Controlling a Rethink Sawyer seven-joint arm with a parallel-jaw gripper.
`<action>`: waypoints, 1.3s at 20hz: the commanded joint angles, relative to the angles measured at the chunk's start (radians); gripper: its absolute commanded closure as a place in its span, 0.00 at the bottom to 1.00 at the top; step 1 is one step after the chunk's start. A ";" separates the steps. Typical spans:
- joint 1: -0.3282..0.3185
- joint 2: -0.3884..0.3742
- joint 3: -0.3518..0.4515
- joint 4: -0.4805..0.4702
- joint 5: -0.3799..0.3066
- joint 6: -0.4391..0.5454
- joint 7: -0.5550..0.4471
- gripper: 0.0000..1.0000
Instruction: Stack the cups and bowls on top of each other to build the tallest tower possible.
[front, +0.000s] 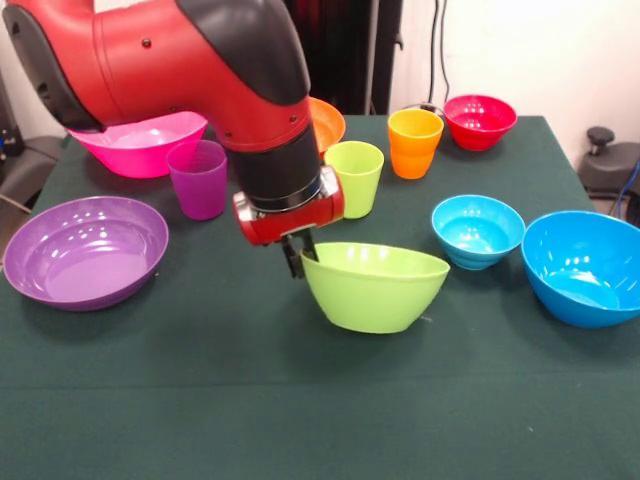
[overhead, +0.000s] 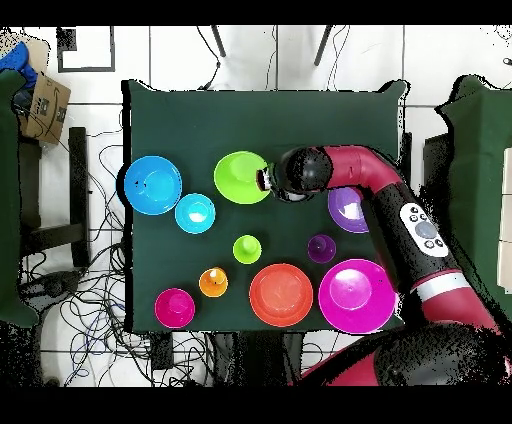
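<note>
My gripper (front: 299, 256) is at the left rim of the lime green bowl (front: 375, 290), with its fingers shut on the rim. The bowl is held tilted at mid-table. In the overhead view the gripper (overhead: 267, 180) meets the bowl (overhead: 241, 177) at its right edge. Behind stand the purple cup (front: 198, 178), the lime green cup (front: 354, 175) and the orange cup (front: 414, 142). The shallow purple bowl (front: 85, 250) is at the left. The small light blue bowl (front: 478, 230) and the big blue bowl (front: 585, 265) are at the right.
The big pink bowl (front: 140, 145), the orange bowl (front: 328, 122) and the small red bowl (front: 480, 120) stand along the far edge; my arm partly hides the orange one. All but the lime green bowl stand singly on the green tablecloth (front: 200, 400).
</note>
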 joint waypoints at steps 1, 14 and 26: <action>-0.012 0.054 0.029 -0.142 -0.062 0.066 -0.452 1.00; -0.003 0.068 0.006 -0.186 -0.047 0.095 -0.525 1.00; 0.013 0.004 -0.026 -0.147 -0.047 0.096 -0.425 1.00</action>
